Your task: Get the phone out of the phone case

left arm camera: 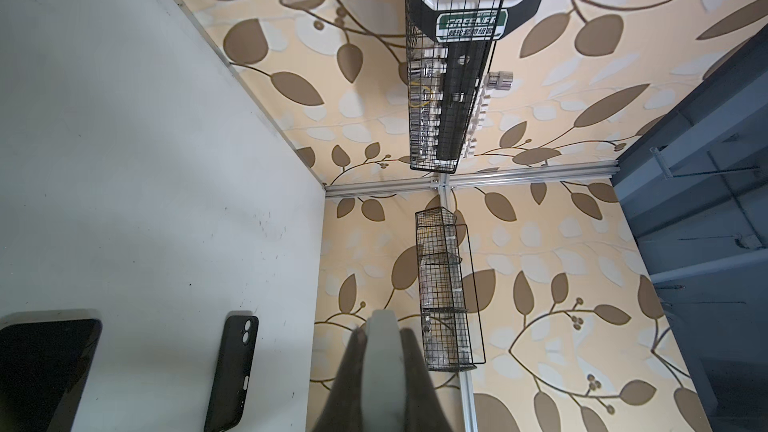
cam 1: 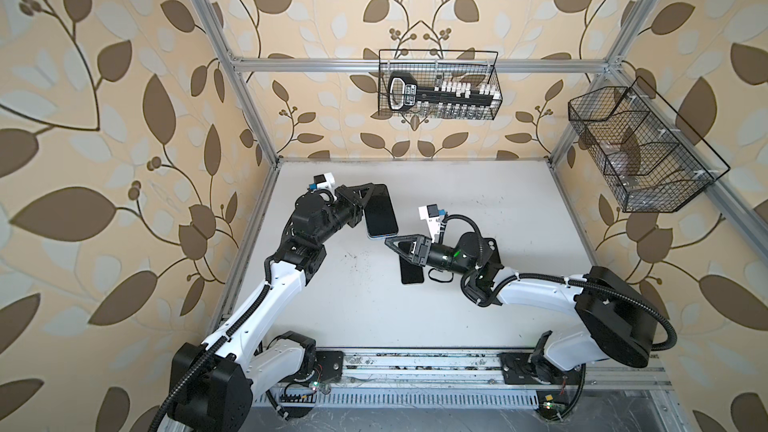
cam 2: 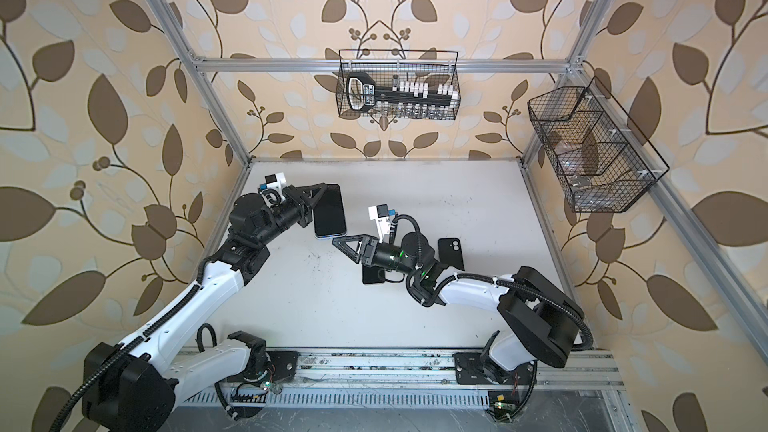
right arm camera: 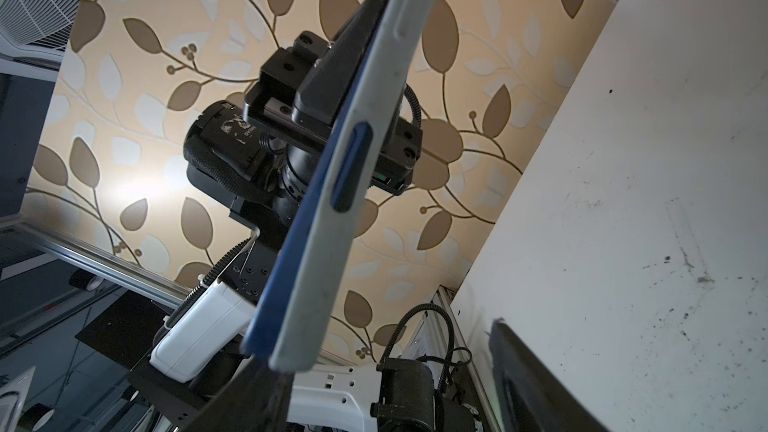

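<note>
The phone [cam 1: 380, 209] is pinched by its long edge in the left hand [cam 1: 365, 201] above the worktop [cam 1: 478, 201], the right hand [cam 1: 390, 241] spread at one end. Its blue back is shown from the right wrist alone; a black case [cam 2: 451, 248], lying flat, is shown in a top view.

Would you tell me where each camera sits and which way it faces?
Top views: overhead, looking down at the table; both arms show, left gripper holding the phone.
Left wrist: on the left arm, facing across the table to the back basket; its shut fingers show.
Right wrist: on the right arm, facing the phone edge-on; its open fingers show.
Shared: the black case also appears in a top view.
</note>
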Tool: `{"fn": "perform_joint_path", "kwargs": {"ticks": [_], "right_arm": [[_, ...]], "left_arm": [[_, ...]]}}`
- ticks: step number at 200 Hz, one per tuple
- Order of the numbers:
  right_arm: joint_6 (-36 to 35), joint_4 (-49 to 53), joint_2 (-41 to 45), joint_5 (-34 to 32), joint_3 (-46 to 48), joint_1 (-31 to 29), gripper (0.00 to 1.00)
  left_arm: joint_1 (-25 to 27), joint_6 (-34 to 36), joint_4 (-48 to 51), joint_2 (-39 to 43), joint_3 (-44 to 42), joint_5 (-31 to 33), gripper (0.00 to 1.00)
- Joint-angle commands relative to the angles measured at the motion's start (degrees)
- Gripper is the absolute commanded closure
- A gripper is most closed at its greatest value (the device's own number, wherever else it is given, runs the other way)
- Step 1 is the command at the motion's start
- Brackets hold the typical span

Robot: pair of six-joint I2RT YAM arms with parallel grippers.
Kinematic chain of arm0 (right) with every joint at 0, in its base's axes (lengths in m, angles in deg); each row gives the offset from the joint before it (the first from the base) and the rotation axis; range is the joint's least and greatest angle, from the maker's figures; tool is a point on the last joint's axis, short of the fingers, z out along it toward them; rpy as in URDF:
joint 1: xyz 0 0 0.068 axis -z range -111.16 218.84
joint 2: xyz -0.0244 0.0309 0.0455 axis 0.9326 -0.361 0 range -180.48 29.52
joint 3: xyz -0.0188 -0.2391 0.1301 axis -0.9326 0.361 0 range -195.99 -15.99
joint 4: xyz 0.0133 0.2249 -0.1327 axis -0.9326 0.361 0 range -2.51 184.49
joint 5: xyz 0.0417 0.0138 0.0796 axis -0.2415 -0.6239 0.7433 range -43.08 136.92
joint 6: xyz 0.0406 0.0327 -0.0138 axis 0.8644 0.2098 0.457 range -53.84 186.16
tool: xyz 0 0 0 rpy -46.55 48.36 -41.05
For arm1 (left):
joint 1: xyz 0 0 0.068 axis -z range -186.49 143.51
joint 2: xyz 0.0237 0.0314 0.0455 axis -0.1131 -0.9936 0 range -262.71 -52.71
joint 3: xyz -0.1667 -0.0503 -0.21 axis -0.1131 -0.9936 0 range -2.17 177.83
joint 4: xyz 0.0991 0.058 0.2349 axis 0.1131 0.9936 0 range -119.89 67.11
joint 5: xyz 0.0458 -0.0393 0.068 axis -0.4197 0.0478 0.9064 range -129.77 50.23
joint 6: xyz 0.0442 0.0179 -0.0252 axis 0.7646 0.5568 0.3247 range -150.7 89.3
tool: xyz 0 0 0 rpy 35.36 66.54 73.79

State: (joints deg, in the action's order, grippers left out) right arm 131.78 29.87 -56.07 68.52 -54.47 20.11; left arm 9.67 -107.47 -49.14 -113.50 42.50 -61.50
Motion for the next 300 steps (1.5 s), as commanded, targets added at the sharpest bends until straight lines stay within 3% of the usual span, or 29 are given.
{"fn": "perform_joint_path", "kwargs": {"ticks": [1,300], "right_arm": [[1.7,-3.19,0.03,-0.95,-1.28,0.31,0.27],[-0.16,-0.95,3.06,-1.2,1.2,0.12,0.29]], "left_arm": [[0.45,-0.74,-5.23,1.21,0.68,-0.94,1.0],[0.44,-1.12,-6.18,-3.28,5.34,-2.43,1.0]]}}
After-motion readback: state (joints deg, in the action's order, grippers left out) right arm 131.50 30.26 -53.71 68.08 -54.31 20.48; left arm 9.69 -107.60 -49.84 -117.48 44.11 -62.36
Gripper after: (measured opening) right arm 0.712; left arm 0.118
